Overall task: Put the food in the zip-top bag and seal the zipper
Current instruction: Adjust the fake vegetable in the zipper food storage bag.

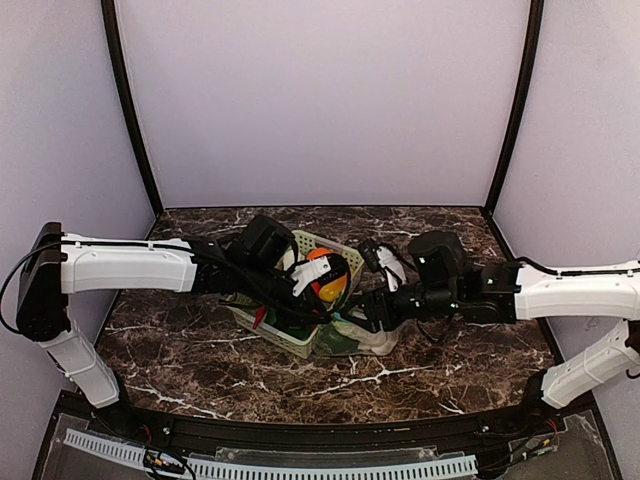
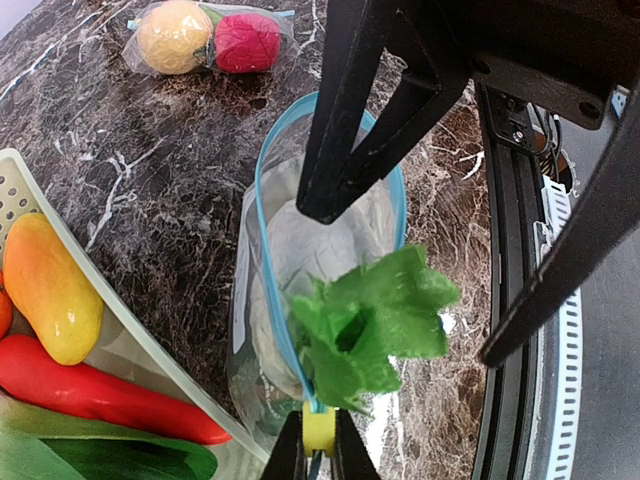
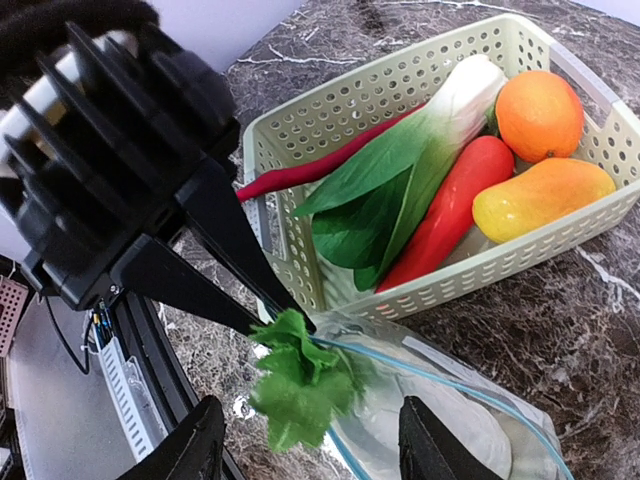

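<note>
On the dark marble worktop (image 2: pixel 150 150), just beside the basket (image 3: pixel 330 100), lies the bag (image 2: pixel 247 300), its blue-rimmed mouth gaping open. The left fingers (image 2: pixel 293 458) are clenched on the near end of that rim, with a small yellow tab (image 2: pixel 318 428) pinched between them. A tuft of leafy greens (image 2: pixel 370 320) sits at the mouth, overlapping the rim close to the left fingers; whether any of it is down inside I cannot tell. The right fingers (image 3: pixel 190 450) are spread apart on either side of the greens and touch neither them nor the bag. Deeper in the bag lies a white item (image 2: pixel 320 240), pale and rumpled; what it is I cannot tell.

The pale green lattice basket holds five pieces. A bok choy (image 3: pixel 400 160) lies lengthwise with its white stem toward the far corner. A slim chilli (image 3: pixel 300 172) lies beside it and pokes over the rim. A thicker red pepper (image 3: pixel 450 205) lies against the bok choy's other side. A mango (image 3: pixel 540 195) rests along the near wall, and an orange (image 3: pixel 538 115) sits in the corner above it.

Well apart from both, a second bag (image 2: pixel 130 55) lies flat on the worktop. It holds a yellow fruit (image 2: pixel 175 35) and a red fruit (image 2: pixel 247 42) side by side.
</note>
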Motion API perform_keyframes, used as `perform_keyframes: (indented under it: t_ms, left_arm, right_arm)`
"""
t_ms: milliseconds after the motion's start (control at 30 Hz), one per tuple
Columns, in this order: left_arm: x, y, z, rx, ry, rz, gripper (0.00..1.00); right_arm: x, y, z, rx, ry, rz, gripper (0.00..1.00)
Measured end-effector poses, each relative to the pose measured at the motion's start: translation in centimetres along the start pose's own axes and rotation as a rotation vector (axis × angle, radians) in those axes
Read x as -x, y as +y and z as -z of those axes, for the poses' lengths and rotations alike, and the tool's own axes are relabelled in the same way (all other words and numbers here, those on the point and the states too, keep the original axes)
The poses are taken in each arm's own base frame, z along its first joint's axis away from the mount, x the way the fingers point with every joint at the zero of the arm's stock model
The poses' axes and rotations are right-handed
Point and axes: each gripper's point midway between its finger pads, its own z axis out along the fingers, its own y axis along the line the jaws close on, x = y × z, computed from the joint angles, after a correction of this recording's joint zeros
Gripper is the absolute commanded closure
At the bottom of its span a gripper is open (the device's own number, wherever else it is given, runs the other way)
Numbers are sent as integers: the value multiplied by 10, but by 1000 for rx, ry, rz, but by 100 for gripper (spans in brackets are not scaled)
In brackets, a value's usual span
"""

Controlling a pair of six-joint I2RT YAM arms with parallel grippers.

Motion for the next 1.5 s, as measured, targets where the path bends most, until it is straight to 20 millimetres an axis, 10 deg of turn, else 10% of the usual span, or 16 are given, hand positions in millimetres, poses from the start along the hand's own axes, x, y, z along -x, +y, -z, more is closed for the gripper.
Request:
perform_keyframes:
  t_ms: [200, 467, 1500]
  left_arm:
    - [0, -1, 0, -3, 0, 0, 99]
    - [0, 0, 0, -2, 0, 1, 99]
    - [-21, 3, 1, 15, 83, 6, 99]
  right_arm:
    - [15, 7, -6, 15, -42, 12, 53]
    - [16, 5, -20, 5, -30, 31, 100]
    - [-20, -5, -57, 27, 73, -35, 100]
